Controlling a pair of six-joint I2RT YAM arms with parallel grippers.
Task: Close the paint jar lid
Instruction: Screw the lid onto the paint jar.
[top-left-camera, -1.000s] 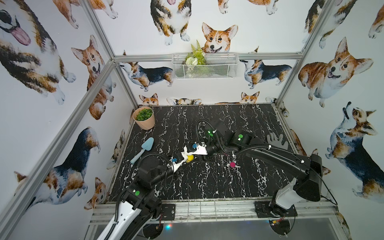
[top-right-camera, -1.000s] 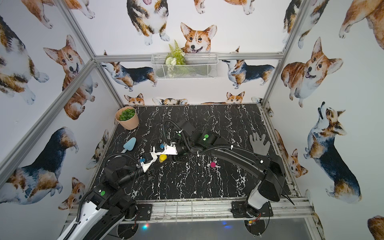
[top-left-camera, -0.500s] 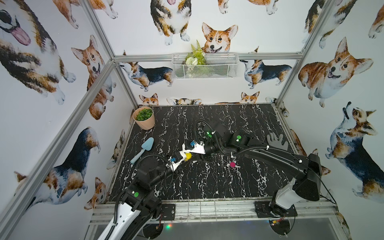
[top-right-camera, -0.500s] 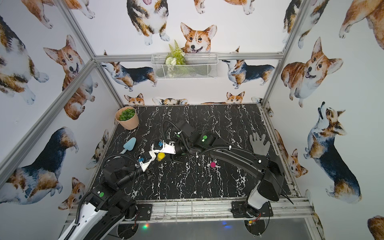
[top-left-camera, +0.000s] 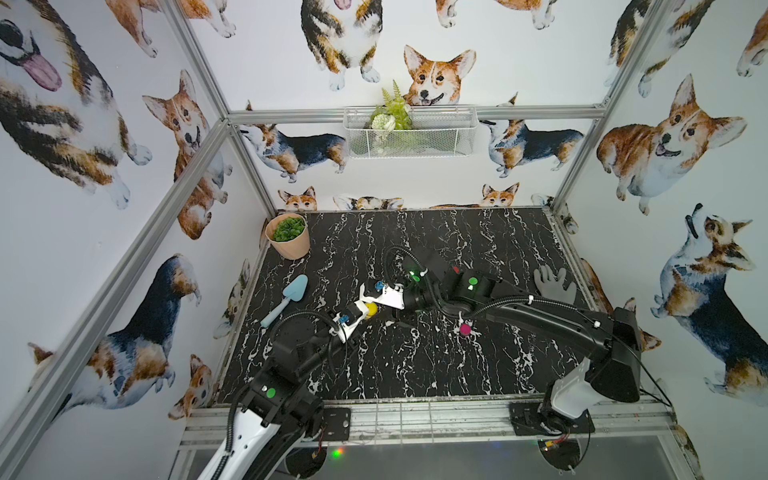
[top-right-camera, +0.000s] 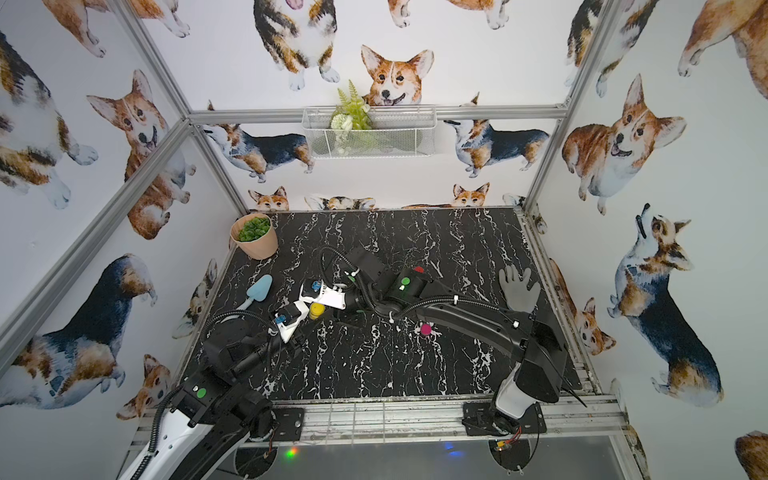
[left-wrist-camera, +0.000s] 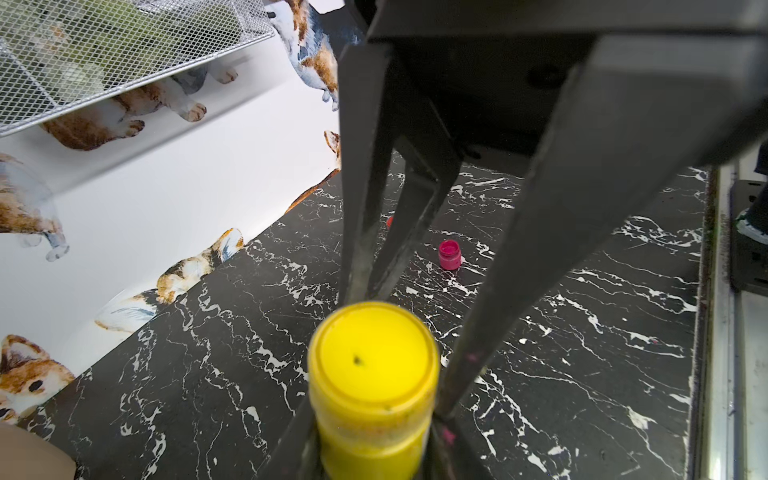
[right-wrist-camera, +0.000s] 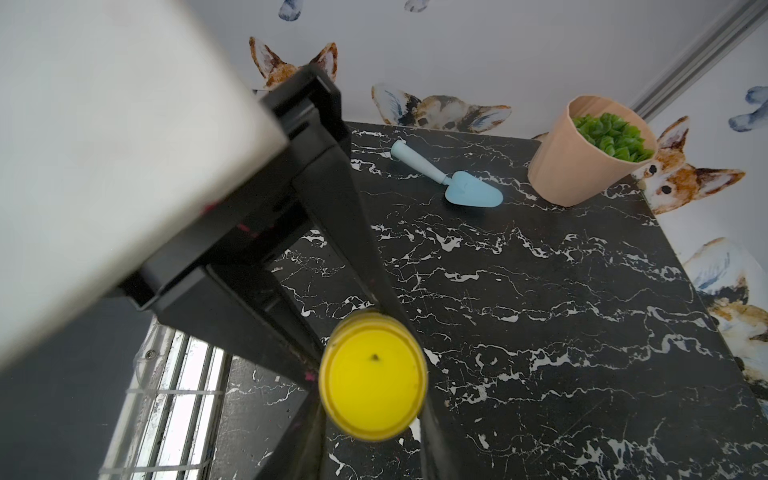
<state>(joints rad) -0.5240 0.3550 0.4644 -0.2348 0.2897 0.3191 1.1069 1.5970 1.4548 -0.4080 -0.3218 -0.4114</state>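
Left pincer (left-wrist-camera: 370, 440) is clamped on the body of the paint jar (top-right-camera: 316, 311), one finger on each side, below the lid (right-wrist-camera: 374, 374). Right pincer (right-wrist-camera: 374, 415) meets it from the opposite side, its jaws closed onto the lid's rim. The jar therefore sits directly between the two pincers, with the tips of both touching it.

Appearance: the jar is a small yellow cylinder. The lid is the same yellow, round, with a raised rim and one dark speck near its centre, and it sits on the jar mouth. Faint grime marks the jar wall just under the lid. How far the lid is turned down cannot be told, nor whether the jar base touches the table (top-left-camera: 415, 365).

View differences: of the wrist views, only the left one shows the jar wall, with a pink jar (left-wrist-camera: 449, 254) beyond the right pincer's fingers. The right wrist view shows only the lid face, plus a blue trowel (right-wrist-camera: 457, 183) and a plant pot (right-wrist-camera: 590, 166) beyond the left pincer. Both top views add a grey glove (top-left-camera: 555, 284), well apart from both pincers.
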